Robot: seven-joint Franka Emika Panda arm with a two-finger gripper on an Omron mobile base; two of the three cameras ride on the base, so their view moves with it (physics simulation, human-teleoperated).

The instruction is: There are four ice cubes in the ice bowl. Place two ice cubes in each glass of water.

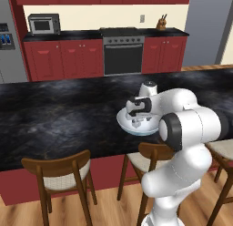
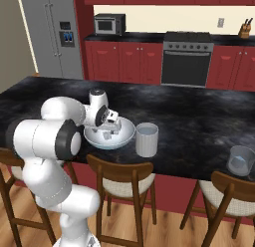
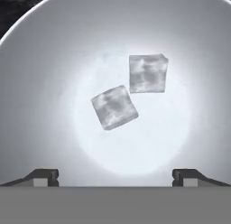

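The ice bowl [image 2: 127,134], wide, shallow and glossy pale, holds two grey-white ice cubes [image 3: 114,107] on its floor, nearly touching (one sits askew). Just beside it stands one glass of water [image 2: 147,139], another [image 2: 241,161] well apart.

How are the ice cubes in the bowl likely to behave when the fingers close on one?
The ice cubes look rigid with flat faces, so parallel fingers should seat well. They lie loose on the glossy curved ice bowl, so a nudged one would probably skate rather than roll. The open gripper hangs above them, and the two nearly touch, so one may bump the other.
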